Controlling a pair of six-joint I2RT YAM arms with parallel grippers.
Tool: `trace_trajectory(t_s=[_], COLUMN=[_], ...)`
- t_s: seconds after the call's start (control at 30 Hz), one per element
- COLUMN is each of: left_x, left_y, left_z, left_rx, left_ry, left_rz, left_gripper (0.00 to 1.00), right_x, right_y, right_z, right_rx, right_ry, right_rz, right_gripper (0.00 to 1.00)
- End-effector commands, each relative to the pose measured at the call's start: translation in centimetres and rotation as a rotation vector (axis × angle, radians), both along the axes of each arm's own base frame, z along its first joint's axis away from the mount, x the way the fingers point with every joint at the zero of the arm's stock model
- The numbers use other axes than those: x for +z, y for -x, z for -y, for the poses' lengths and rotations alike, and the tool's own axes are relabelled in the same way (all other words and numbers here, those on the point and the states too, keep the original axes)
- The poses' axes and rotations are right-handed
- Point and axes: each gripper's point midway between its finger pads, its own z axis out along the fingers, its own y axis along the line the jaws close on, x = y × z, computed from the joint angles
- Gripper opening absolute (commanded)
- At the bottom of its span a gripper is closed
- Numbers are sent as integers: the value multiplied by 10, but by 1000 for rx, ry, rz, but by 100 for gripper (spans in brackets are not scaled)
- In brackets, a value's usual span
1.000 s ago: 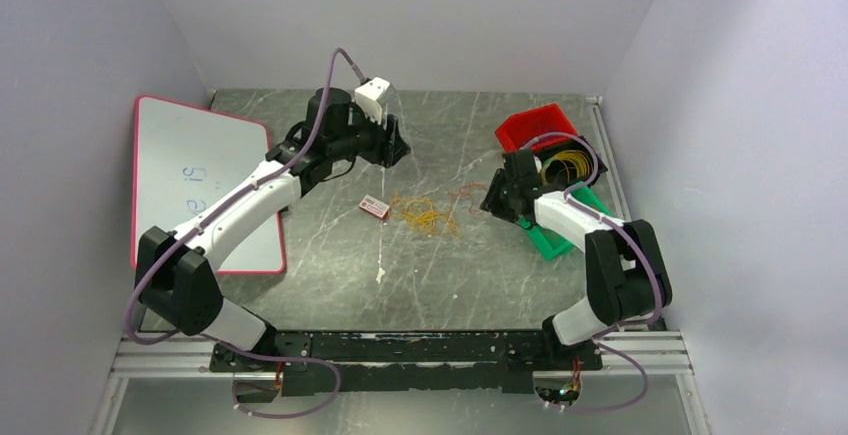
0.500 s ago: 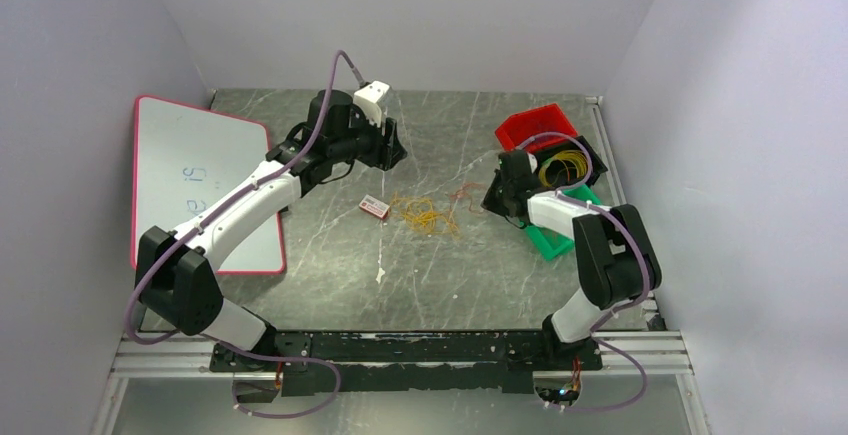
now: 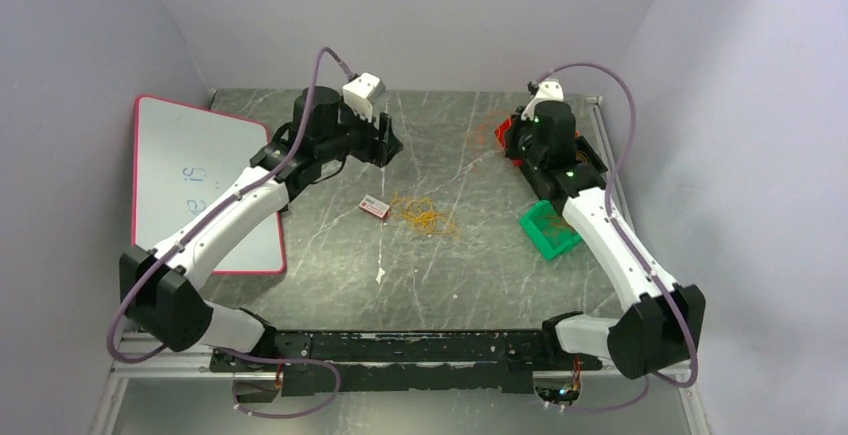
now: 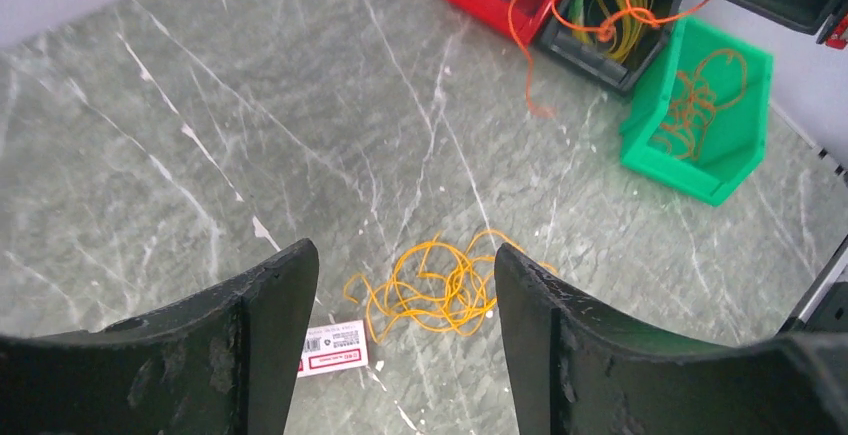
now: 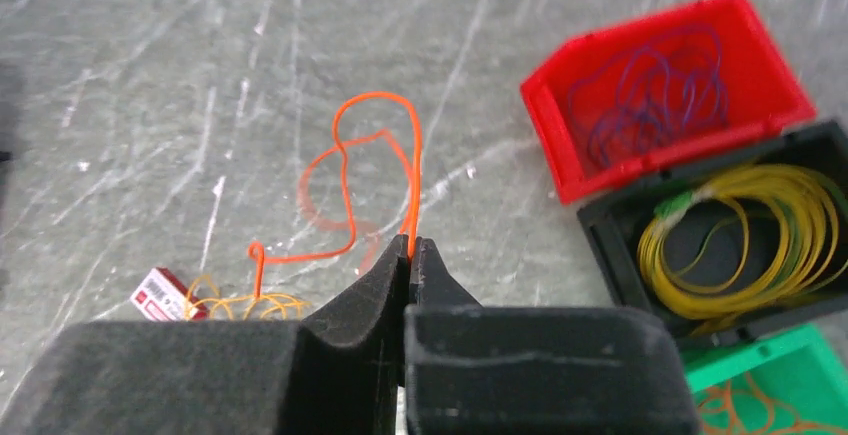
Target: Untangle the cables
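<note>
A tangle of thin orange-yellow wires [image 3: 425, 215] lies mid-table; it also shows in the left wrist view [image 4: 440, 285] and the right wrist view [image 5: 235, 305]. My right gripper [image 5: 410, 245] is shut on one orange-red wire [image 5: 345, 170] and holds it up in the air at the back right [image 3: 485, 130]. The wire hangs in loops to the left of the bins [image 4: 530, 25]. My left gripper [image 4: 405, 255] is open and empty, raised above the table behind the tangle [image 3: 385, 140].
A red bin [image 5: 670, 85] holds purple wires, a black bin [image 5: 740, 235] yellow wires, a green bin [image 3: 550, 228] orange wires. A small white labelled box [image 3: 374, 206] lies left of the tangle. A pink-edged whiteboard [image 3: 190, 185] lies at the left.
My right arm has risen and swung back toward the bins, lifting the orange-red wire off the table. My left gripper has shifted slightly left.
</note>
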Motion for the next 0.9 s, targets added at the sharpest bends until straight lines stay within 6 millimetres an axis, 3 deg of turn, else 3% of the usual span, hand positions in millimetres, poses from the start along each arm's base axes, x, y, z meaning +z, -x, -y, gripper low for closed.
trace_trajectory(t_s=[0.0,0.17,0.4,0.63,0.87], left_x=[79,110,137,135,126], left_y=[1,20,48,54,52], left_z=[-13,-12,2,12,24], left_rx=[36,-22,-145,-209,-270], left_ry=[81,153,279,312,310], left_rz=[200,271,295,291,256], left_gripper=[71,75,78,78,65], right_x=[41,88,101,111,123], right_y=[14,24,37,47,62], right_z=[-17,-45,-76,-115,-142], right_rx=[186,357,518,605,709], right_ry=[63,8,-18,-44,-115], right_rz=[86,204,238,237,253], right_gripper=[0,0,0,0,0])
